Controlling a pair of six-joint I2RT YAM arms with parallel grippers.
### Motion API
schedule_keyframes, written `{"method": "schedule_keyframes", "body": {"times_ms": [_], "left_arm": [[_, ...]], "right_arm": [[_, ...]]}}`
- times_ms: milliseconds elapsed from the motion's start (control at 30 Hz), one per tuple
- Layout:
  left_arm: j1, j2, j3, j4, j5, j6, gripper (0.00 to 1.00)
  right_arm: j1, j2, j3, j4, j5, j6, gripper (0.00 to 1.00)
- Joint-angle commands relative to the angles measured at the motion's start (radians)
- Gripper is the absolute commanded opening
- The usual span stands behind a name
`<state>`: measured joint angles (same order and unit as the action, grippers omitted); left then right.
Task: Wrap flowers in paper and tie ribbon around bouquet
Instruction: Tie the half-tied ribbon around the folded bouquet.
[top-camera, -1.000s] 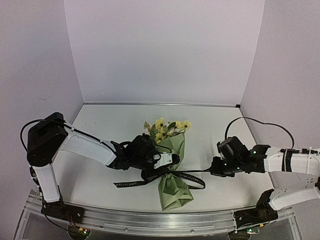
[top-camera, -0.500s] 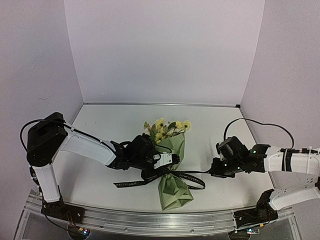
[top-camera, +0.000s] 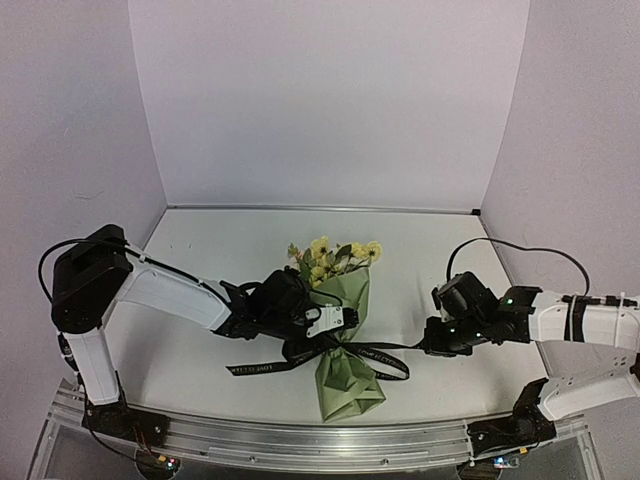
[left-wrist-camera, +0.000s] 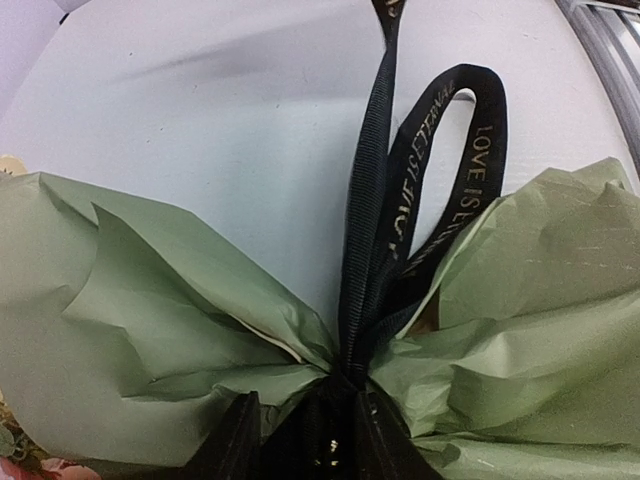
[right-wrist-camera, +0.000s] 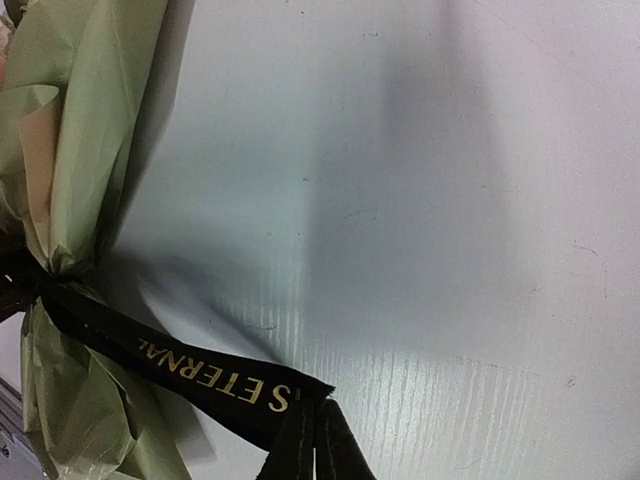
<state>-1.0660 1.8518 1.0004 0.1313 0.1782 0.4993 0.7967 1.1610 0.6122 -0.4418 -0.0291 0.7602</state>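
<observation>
Position: bouquet (top-camera: 345, 295) lying on surface (top-camera: 200, 250), blooms at far end | ribbon (right-wrist-camera: 190, 375) cinched round its waist | right claw (right-wrist-camera: 315, 450) clenched on ribbon tail | left claw (left-wrist-camera: 312, 440) at knot, grip cannot be told.

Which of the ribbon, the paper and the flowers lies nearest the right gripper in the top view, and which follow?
1. ribbon: its end is pinched in the right gripper.
2. paper: just toward the left arm, at mid-table.
3. flowers: farther back, at the top of the paper.
</observation>
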Motion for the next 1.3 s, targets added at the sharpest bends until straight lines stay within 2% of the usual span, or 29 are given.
{"method": "schedule_keyframes", "body": {"times_ms": [0, 133, 267, 533, 733, 833, 1100, 1267], "left_arm": [[0.000, -0.067, 0.027, -0.068, -0.031, -0.062, 0.41], [0.001, -0.130, 0.035, -0.066, -0.067, -0.144, 0.50], [0.004, -0.205, 0.032, -0.062, -0.110, -0.245, 0.60], [0.055, -0.380, -0.070, -0.100, -0.299, -0.651, 0.65], [0.073, -0.492, -0.193, -0.200, -0.419, -0.981, 0.65], [0.081, -0.524, -0.259, -0.212, -0.435, -1.114, 0.66], [0.098, -0.451, -0.289, -0.168, -0.392, -1.238, 0.68], [0.098, -0.422, -0.292, -0.144, -0.357, -1.240, 0.66]], "right_arm": [[-0.006, -0.020, 0.056, -0.058, 0.004, -0.028, 0.15], [-0.006, -0.046, 0.046, -0.076, 0.019, -0.044, 0.35], [-0.006, -0.073, 0.036, -0.083, 0.020, -0.080, 0.46], [0.045, -0.088, 0.042, -0.092, -0.025, -0.169, 0.48], [0.114, -0.027, 0.050, -0.062, -0.033, -0.250, 0.47], [0.127, 0.011, 0.063, -0.051, -0.047, -0.265, 0.47], [0.138, 0.069, 0.092, -0.029, -0.074, -0.275, 0.47], [0.142, 0.065, 0.131, -0.048, -0.079, -0.277, 0.46]]}}
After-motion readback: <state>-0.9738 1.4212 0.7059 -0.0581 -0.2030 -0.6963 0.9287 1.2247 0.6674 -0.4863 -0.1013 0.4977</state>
